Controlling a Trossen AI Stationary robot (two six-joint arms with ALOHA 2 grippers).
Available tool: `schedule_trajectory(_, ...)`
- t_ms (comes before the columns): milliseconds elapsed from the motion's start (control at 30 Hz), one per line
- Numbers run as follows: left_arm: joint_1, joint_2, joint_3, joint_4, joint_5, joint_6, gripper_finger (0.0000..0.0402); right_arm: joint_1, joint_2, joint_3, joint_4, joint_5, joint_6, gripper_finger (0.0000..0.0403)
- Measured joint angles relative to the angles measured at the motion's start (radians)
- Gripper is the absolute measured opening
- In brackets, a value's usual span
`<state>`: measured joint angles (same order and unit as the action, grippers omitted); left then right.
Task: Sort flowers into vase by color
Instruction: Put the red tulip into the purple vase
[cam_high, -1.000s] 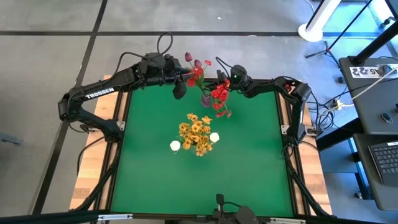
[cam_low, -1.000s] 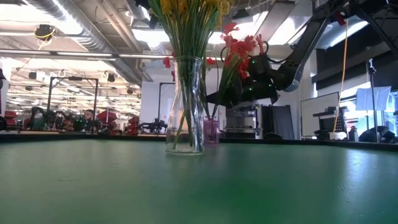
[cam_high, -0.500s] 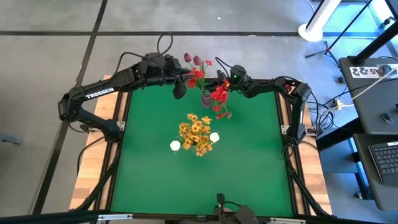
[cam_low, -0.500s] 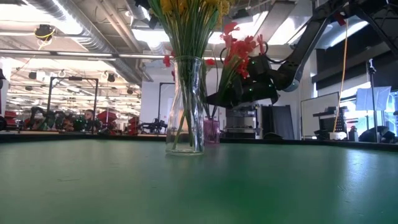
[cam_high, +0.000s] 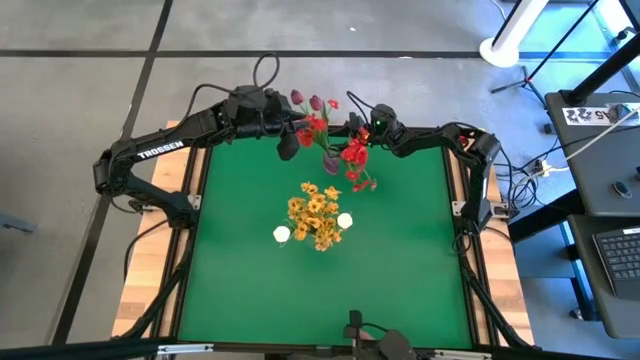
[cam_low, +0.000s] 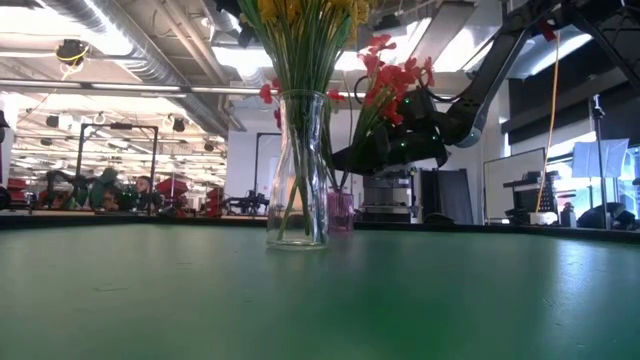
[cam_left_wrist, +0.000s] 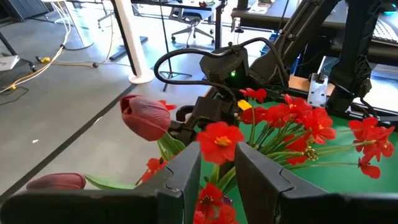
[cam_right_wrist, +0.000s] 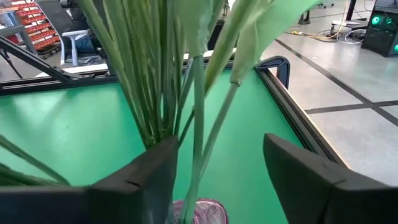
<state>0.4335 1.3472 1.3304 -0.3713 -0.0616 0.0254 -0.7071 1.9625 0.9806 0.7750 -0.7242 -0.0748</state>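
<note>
A small purple vase (cam_high: 331, 160) at the far middle of the table holds red flowers (cam_high: 352, 152) and dark maroon tulips (cam_high: 316, 102). A clear glass vase (cam_low: 297, 170) at the table's centre holds yellow flowers (cam_high: 315, 212) and white buds (cam_high: 281, 234). My left gripper (cam_high: 300, 130) is beside the purple vase on its left, shut on a red flower's stem. My right gripper (cam_high: 354, 130) is on the vase's right. It is open, with the bunch's green stems (cam_right_wrist: 186, 112) between its fingers, just above the vase rim (cam_right_wrist: 199, 213). My left gripper pinches a green stem (cam_left_wrist: 216, 175) between its two fingers, just below a red blossom (cam_left_wrist: 217, 142). The fingers come level from the table's left. Whether a tulip stem is also in the hold cannot be told. My right gripper has the stems close against one finger (cam_right_wrist: 158, 171); whether they touch cannot be told.
The two grippers face each other closely over the purple vase, near the table's far edge. The clear vase stands a short way nearer. The green mat (cam_high: 400, 270) lies around them, with a dark frame rail (cam_right_wrist: 292, 118) at its edge.
The red blossoms above the purple vase have swayed slightly toward the table's right edge. Both grippers have stayed about where they were.
</note>
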Motion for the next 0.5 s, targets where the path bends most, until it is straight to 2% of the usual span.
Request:
schedule_trajectory(267, 0.0, 0.0, 0.0, -0.021, 0.0, 0.0, 0.0095, -0.007, -0.009, 0.0, -0.014, -0.001, 0.019, 0.0257)
schedule_trajectory(500, 0.0, 0.0, 0.0, -0.033, 0.0, 0.003, 0.0095, -0.043, -0.117, 0.0, -0.158, -0.001, 0.014, 0.0257)
